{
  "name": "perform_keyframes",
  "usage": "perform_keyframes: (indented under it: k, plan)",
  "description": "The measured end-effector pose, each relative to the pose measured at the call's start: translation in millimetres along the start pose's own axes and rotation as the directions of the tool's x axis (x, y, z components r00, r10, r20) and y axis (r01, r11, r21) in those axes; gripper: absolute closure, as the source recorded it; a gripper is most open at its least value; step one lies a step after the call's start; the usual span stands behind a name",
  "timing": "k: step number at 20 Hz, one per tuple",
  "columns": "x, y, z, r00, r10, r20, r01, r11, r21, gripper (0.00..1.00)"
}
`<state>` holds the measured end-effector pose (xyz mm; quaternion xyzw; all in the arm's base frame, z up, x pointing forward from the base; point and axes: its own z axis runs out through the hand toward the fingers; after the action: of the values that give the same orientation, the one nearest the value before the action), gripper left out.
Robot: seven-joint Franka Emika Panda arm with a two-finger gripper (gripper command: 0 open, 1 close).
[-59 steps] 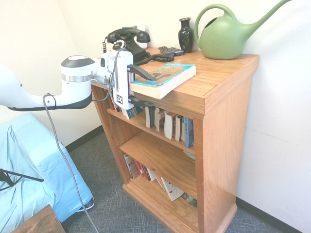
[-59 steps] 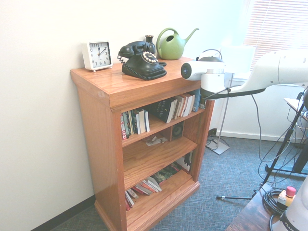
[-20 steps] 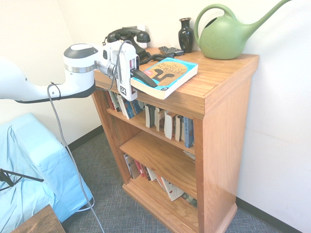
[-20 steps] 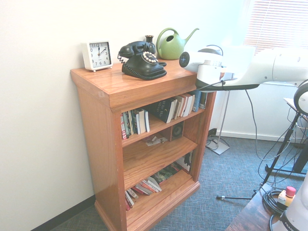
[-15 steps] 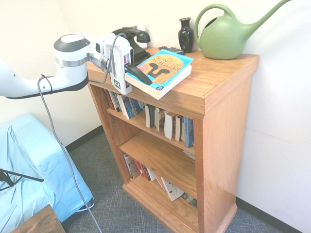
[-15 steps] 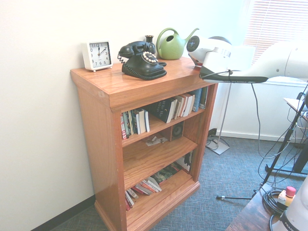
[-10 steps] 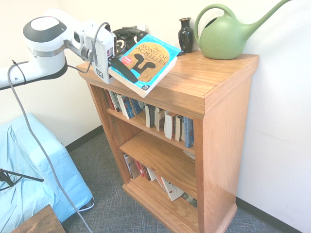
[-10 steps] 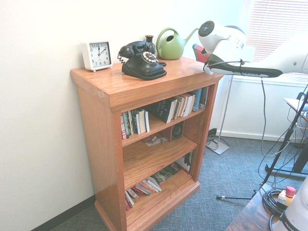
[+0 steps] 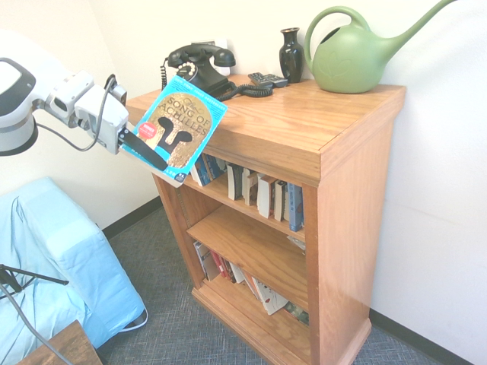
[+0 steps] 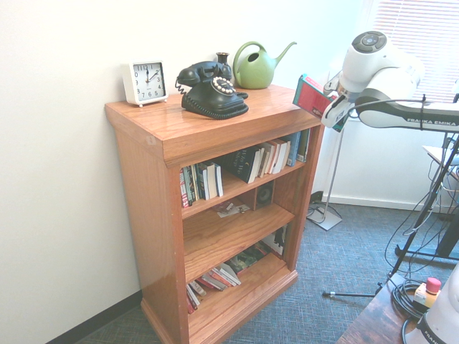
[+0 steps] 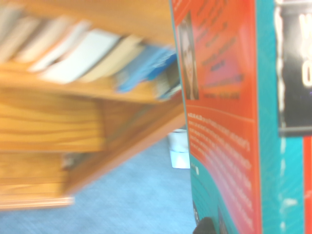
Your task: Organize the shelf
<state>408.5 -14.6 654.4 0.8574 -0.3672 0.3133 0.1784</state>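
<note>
- While held up in the air just off the front corner of the waist-high orange-brown wooden shelf, looks light and flat: a blue paperback book with a gold helmet on its cover.
- Bends a little, being a soft-cover, so probably sags if pinched only at one edge.
- Probably best held near the spine or low edge, where the pages are stiff and stay shut.
- Smooth shiny cover, so might slip if squeezed too softly.
- Pinched tight by the white arm's black two-finger gripper, one finger lying across the front cover, fingers pressed onto the book's lower edge.
- From the other side, only the red back cover showing, beside the gripper.
- Not broken easily, but corners may dent if bumped on the wood.
- Three seconds ago, lying flat on the shelf top by the black old-style telephone; now lifted off, tipped up steeply and pulled away past the front edge.
- Unchanged on top: the green plastic watering can, the small dark vase and the white square clock.
</note>
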Motion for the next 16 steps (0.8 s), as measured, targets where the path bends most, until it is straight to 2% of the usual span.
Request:
perform_keyframes:
  k: [7, 10, 16]
  plan:
    - [-97, 13, 20, 0.998, -0.027, 0.049, 0.02, 0.991, 0.132, 1.0]
    - [-119, 4, 31, 0.995, -0.042, 0.086, 0.027, 0.984, 0.176, 1.0]
    - [-149, -33, 63, 0.972, -0.134, 0.19, 0.079, 0.959, 0.272, 1.0]
